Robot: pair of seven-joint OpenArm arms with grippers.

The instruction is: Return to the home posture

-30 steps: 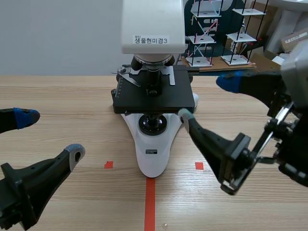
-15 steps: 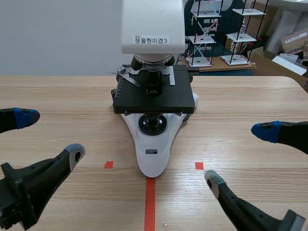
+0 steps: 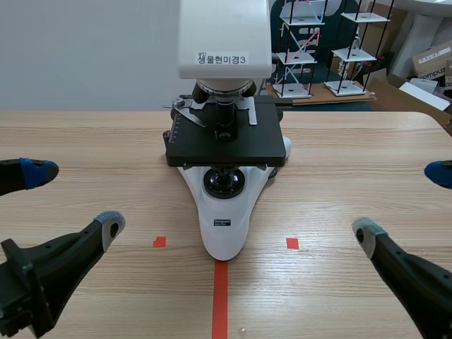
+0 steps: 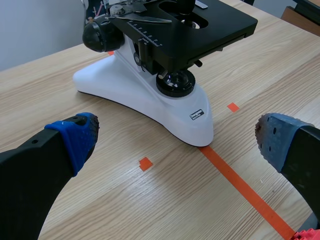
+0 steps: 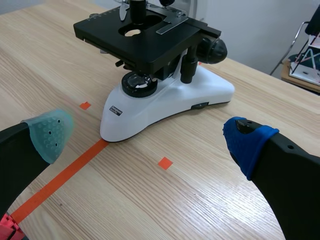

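Scene view is showing the microscope standing mid-desk, its white foot meeting the far end of the orange-red tape line on the wooden desk. The left gripper is hovering low on the microscope's left, on the robot's side of its foot and well apart from it. Its fingers are spread wide and pinching nothing, with one blue pad and one grey pad facing inward. The right gripper is mirroring that on the microscope's right, equally well apart. It too is spread wide and holding nothing, its grey-green pad showing and its blue one just peeking in.

Two small tape squares are flanking the foot, one on each side. The left wrist view is looking at the microscope ahead of the open fingers, with the black stage overhanging the base and a dark focus knob on the side. The right wrist view is catching the opposite knob, again with the microscope ahead of the gripper and touching neither finger. Behind the microscope, beyond the desk, wire racks are standing.
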